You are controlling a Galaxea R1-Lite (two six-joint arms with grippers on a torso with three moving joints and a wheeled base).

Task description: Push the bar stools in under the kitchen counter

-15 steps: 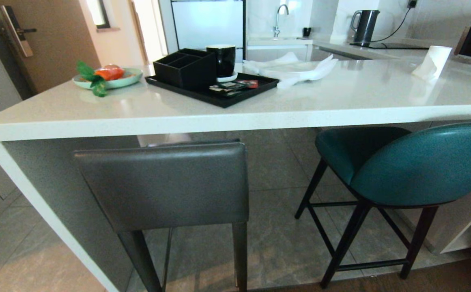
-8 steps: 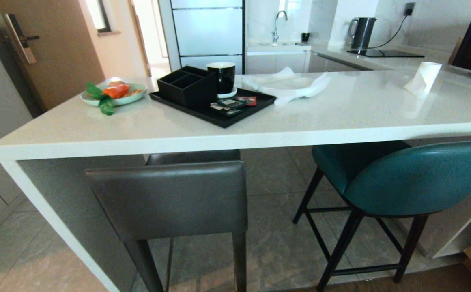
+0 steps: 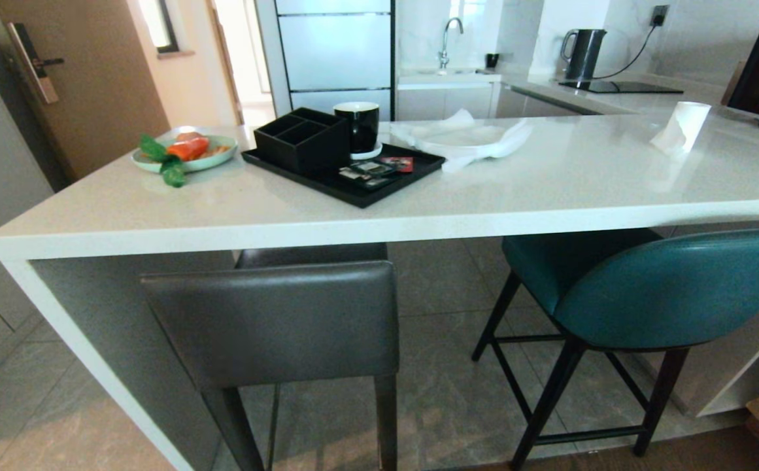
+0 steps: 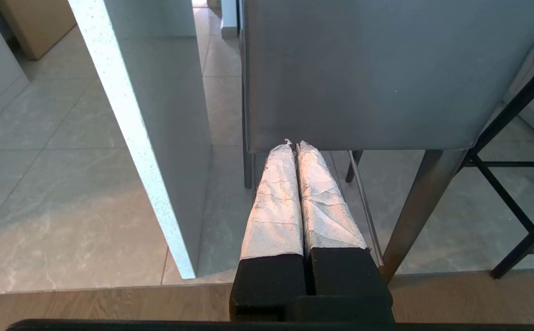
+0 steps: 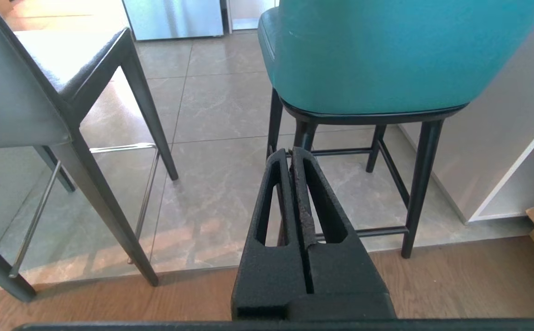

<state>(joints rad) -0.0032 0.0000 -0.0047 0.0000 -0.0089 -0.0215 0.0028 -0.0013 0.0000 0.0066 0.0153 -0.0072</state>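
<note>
2 stools sit at the white table, both end effectors pressed together and empty.

On the left, the grey stool has its seat tucked under the table, backrest just outside the slab edge; the left end effector points at that backrest, fingers together, tips close to its lower edge. Up top: plate of food, black tray, cup. On the right, the teal stool is partly under; the right end effector is closed below its seat.
</note>
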